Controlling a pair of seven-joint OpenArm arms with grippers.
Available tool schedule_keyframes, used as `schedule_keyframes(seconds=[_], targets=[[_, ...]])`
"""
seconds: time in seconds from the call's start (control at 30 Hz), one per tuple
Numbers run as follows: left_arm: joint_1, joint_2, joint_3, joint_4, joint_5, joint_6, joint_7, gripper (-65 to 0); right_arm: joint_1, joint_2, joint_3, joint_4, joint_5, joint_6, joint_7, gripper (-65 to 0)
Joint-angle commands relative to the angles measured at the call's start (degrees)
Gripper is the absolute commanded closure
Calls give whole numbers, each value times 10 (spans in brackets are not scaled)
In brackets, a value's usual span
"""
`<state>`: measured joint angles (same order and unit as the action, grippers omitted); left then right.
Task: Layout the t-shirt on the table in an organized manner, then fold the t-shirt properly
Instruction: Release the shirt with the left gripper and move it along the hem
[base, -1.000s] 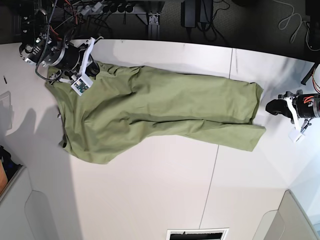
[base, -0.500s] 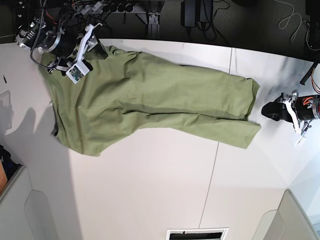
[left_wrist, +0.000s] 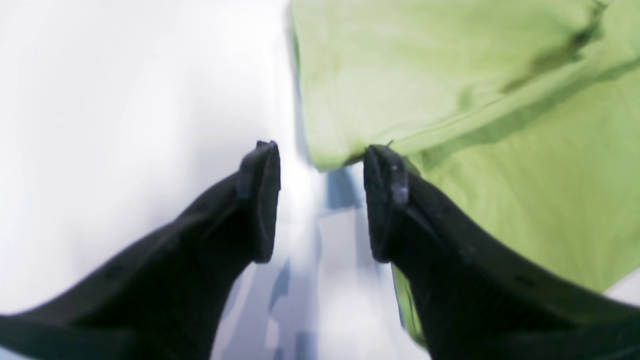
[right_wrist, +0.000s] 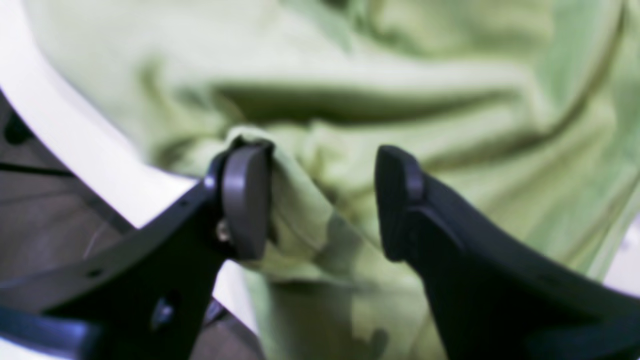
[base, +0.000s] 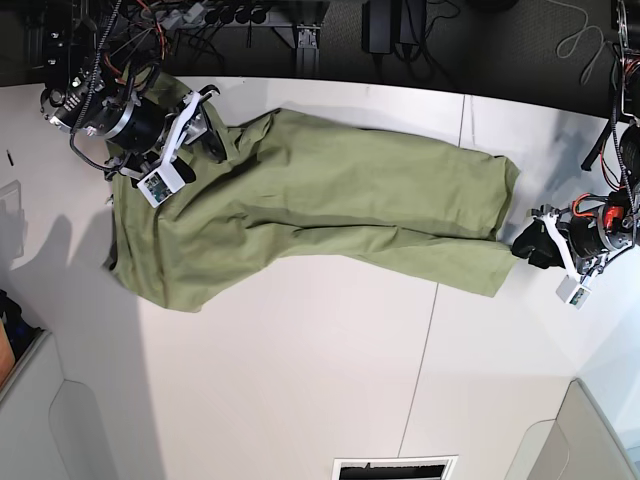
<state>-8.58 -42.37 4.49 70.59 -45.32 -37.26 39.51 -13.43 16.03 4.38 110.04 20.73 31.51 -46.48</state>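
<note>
Shirt: the wrinkly olive-green cloth t-shirt (base: 310, 210) lies stretched across the frame's upper half on the smooth white table (base: 330, 390).
Change: both grippers, pinched a second ago, have let go.
Right gripper (right_wrist: 320, 200): spread, upper left, cloth brushing one finger.
Left gripper (left_wrist: 320, 200): spread beside the hem, right edge.
Meaning: layout looks unfinished; more spreading comes next.

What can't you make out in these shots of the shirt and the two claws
- Base view: the right claw and its arm hide the t-shirt corner beneath; the white tag cannot be found.
- Right wrist view: motion blur smears the cloth, so whether it touches a finger pad is unclear.
- Left wrist view: the left claw covers the shirt's lower edge; the table is washed out, seam unseen.
</note>
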Motion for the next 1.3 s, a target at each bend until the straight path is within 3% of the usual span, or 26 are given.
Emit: schedule_keyframes(seconds=[0.0,0.23,0.3,0.4,0.43,0.6,0.8,1.03,1.27], targets=[[-13,-8,-6,7,-7,6,-14,-302,5,3,3,6,9,-3,16,-334],[-12,26,-6,7,-7,6,-12,-295,5,3,3,2,9,-3,17,-334],[-12,31,-6,7,-7,5,-11,-223,5,3,3,2,9,-3,17,-334],[-13,31,-6,7,-8,-24,-12,-11,5,3,3,2,9,-3,17,-334],[-16,31,-6,7,-12,-27,-11,0,5,3,3,2,9,-3,17,-334],[-59,32,-6,7,-53,-27,-11,0,3,3,3,1,-7,-4,19,-334],[-127,53,-6,7,-46,-27,-13,0,-13,3,3,0,-19,-13,17,-334],[-168,134,-3,-1,93,-27,-85,0,-14,3,3,0,-19,-17,16,-334],[-234,182,1,-139,157,-13,-115,0,-5,3,45,1,-32,-70,35,-334]])
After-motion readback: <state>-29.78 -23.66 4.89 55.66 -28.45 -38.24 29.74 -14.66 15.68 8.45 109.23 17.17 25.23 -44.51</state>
